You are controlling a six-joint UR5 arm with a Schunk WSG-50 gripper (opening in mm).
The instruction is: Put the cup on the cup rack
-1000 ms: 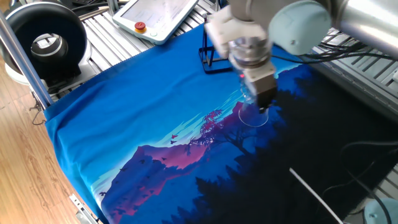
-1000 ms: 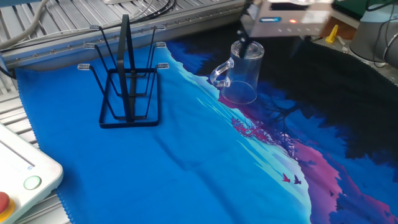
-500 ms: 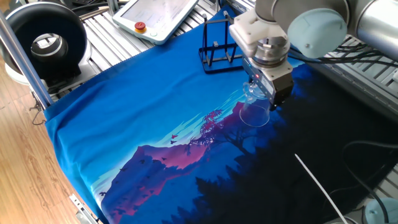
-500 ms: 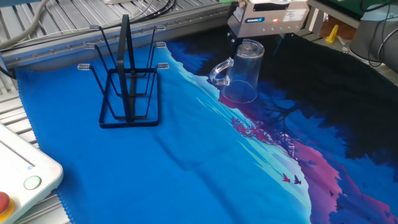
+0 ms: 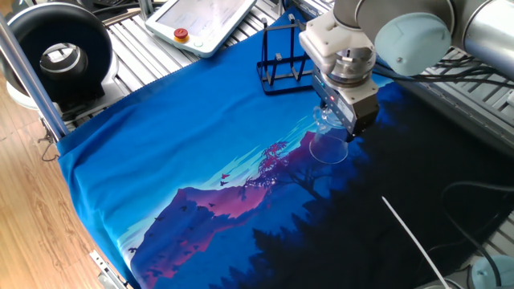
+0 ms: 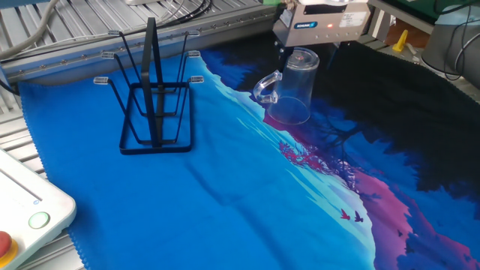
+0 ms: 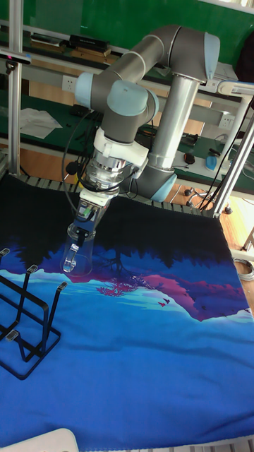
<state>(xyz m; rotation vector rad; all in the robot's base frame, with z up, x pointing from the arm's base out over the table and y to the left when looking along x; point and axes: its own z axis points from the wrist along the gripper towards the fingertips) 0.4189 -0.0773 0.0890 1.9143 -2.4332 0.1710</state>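
The cup rack (image 6: 154, 94) stands upright at the left on the blue cloth (image 6: 225, 195) over the counter — well apart from the cup (image 6: 291, 88). The cup sits mouth-down near the cloth's dark part, the claw (image 7: 86, 215) open about its raised base.
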